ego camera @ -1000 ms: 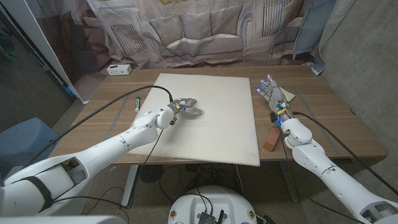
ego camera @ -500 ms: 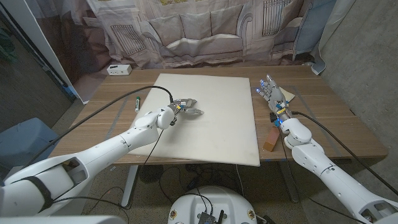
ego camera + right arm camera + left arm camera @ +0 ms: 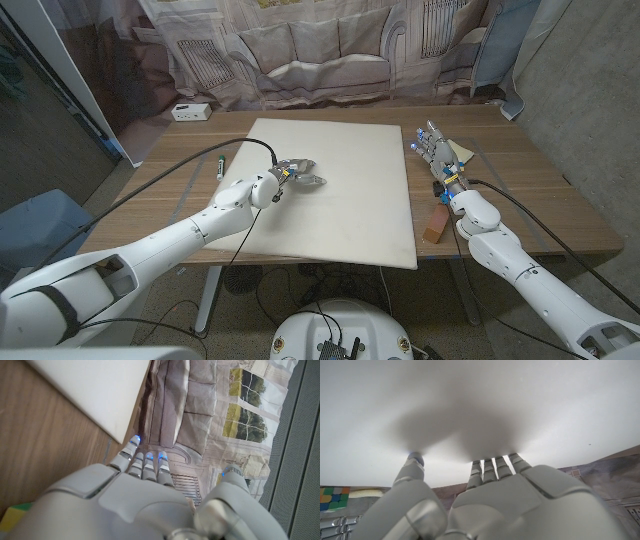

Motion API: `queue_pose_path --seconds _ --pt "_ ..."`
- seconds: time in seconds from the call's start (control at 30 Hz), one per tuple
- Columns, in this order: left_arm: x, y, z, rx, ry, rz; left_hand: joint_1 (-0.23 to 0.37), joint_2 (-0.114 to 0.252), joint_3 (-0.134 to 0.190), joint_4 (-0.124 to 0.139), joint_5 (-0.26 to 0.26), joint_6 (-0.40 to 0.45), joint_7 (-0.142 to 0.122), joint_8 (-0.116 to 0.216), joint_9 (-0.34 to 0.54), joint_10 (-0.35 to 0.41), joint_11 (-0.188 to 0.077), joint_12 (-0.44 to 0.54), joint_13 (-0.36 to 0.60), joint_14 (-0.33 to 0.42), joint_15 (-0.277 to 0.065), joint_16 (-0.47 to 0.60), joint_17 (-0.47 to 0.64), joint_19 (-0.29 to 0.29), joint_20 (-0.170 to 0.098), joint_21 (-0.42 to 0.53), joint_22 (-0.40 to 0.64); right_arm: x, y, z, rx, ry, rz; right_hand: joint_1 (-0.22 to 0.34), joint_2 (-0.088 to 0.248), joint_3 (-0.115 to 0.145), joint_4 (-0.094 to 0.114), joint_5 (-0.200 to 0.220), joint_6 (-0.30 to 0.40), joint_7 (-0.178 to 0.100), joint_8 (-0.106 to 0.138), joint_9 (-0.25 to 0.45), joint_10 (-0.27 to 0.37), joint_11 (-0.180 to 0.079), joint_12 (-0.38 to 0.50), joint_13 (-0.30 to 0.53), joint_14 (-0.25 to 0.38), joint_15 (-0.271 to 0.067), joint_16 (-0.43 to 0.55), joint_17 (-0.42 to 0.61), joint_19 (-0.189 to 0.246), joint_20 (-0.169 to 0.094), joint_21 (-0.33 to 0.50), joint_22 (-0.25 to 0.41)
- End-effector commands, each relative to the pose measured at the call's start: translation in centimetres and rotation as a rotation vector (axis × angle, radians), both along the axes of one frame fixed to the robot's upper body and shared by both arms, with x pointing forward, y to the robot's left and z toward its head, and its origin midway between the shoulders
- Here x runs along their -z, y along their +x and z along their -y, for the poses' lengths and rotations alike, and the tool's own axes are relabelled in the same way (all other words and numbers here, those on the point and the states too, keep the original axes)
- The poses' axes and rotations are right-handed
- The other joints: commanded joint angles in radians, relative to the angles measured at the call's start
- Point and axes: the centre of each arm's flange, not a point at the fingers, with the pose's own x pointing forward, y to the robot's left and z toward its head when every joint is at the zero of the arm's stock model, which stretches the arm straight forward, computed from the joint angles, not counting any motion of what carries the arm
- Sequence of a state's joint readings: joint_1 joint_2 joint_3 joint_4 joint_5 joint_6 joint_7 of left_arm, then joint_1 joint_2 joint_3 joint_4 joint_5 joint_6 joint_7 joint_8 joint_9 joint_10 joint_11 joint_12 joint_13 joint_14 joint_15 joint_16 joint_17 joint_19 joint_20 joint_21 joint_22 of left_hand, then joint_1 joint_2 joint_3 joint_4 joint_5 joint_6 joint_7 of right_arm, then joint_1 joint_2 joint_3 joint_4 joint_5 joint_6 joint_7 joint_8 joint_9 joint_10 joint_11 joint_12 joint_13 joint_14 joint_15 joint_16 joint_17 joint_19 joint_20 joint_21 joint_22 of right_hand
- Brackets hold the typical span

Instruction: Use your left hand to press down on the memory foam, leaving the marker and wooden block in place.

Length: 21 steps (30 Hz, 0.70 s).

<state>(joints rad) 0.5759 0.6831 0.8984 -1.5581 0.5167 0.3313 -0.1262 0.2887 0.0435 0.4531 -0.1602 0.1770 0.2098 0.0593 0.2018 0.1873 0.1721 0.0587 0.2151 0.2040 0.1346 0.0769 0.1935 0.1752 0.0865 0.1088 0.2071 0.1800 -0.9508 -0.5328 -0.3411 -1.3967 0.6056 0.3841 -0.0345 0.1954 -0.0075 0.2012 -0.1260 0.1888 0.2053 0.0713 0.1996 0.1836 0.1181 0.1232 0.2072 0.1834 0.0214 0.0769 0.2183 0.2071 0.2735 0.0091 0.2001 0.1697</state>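
The memory foam [image 3: 330,185] is a large off-white slab in the middle of the wooden table. My left hand [image 3: 298,174] is over its left-centre part with fingers spread, fingertips down on the foam [image 3: 485,405]; a soft shadow sits under them in the left wrist view. The marker [image 3: 219,164], white with a green end, lies on the table left of the foam. The wooden block [image 3: 436,221] lies at the foam's right edge. My right hand [image 3: 437,150] is raised above the table to the right of the foam, fingers apart, holding nothing.
A small white box [image 3: 191,111] sits at the table's far left. A yellowish flat object [image 3: 462,152] lies beside my right hand. A printed sofa backdrop [image 3: 330,50] hangs behind the table. A black cable [image 3: 190,165] runs along my left arm.
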Motion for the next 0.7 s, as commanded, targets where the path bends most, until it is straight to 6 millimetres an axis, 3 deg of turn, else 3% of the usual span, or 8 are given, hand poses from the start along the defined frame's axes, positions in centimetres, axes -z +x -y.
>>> queue_pose_path --seconds 0.03,0.7 --pt "-1.7 0.0 -0.1 0.004 -0.006 0.051 0.012 0.001 0.01 0.0 0.002 0.008 0.005 -0.001 -0.002 -0.001 0.003 0.008 0.001 0.006 0.005 -0.002 0.002 0.003 0.003 0.0 0.001 -0.3 -0.3 -0.1 0.001 -0.004 0.005 0.001 0.005 -0.004 -0.001 0.001 0.008 -0.002 -0.001 0.003 0.005 0.003 -0.003 0.006 0.005 0.006 -0.002 0.002 0.004 0.008 -0.001 0.003" --pt "-2.8 -0.5 -0.3 0.001 -0.016 0.108 0.023 0.001 0.014 -0.002 0.002 0.009 0.01 -0.002 -0.002 0.002 0.002 0.008 0.001 0.01 0.006 -0.003 0.002 0.008 0.009 0.0 0.001 -0.4 -0.3 -0.6 -0.005 -0.001 0.027 0.002 0.006 -0.005 -0.001 0.001 0.01 -0.002 -0.002 0.003 0.01 0.002 -0.002 0.006 0.011 0.006 -0.001 0.002 0.016 0.008 0.002 0.003"
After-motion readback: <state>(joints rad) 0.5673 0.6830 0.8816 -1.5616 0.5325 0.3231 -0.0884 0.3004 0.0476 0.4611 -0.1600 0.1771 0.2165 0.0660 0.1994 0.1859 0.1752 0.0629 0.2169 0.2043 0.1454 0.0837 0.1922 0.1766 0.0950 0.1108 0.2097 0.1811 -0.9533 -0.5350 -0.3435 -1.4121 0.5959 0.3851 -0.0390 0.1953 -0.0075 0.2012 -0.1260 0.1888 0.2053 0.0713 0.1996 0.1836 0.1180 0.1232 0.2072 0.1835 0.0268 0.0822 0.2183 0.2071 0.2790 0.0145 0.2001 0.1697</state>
